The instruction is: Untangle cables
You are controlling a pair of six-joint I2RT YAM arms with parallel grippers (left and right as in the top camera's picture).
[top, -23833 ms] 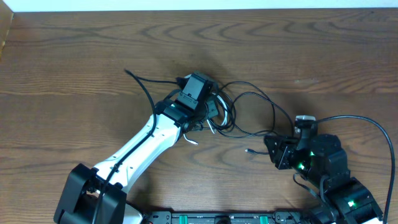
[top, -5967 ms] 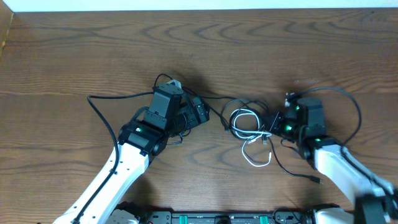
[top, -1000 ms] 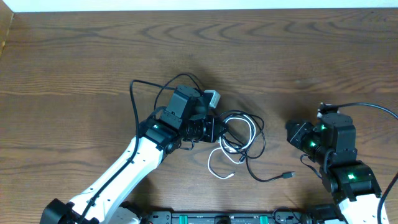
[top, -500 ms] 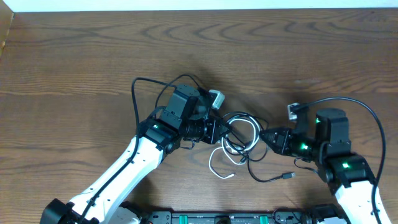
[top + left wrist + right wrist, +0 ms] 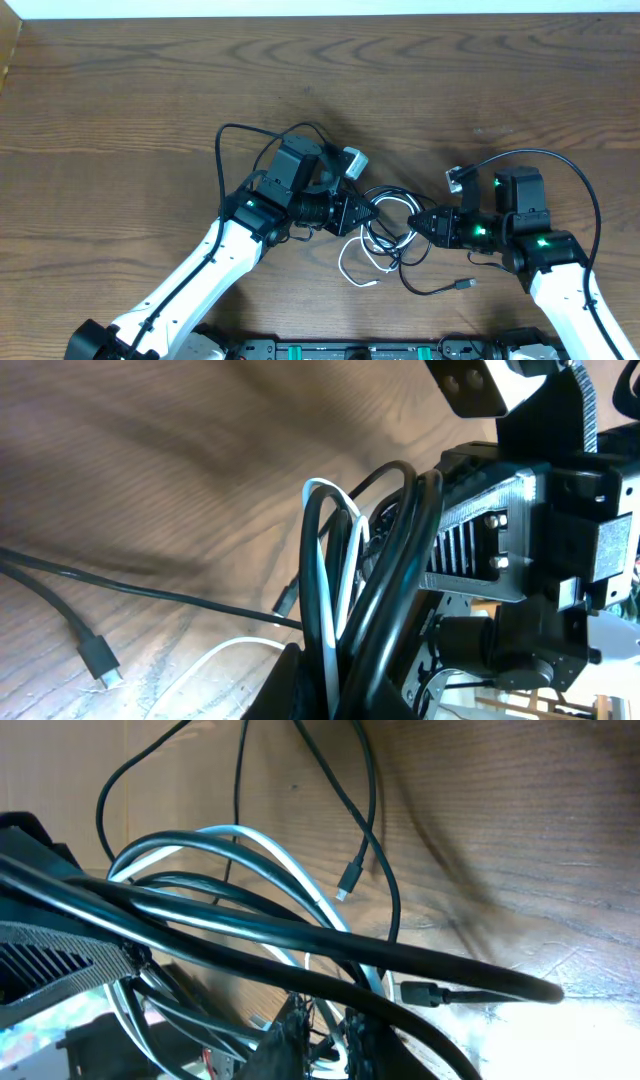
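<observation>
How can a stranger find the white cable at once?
On the wooden table, look at the cable bunch between the left hand and the right hand. The white cable trails out of it toward the robot's base in an open curve. It is the only white cord; the others are black.

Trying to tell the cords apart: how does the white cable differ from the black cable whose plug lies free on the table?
The white cable is pale; the black cable is dark. The white cable's loose end curls on the robot's left; the black cable's ends in a plug on the right. Both are thin and run into the same tangle.
</observation>
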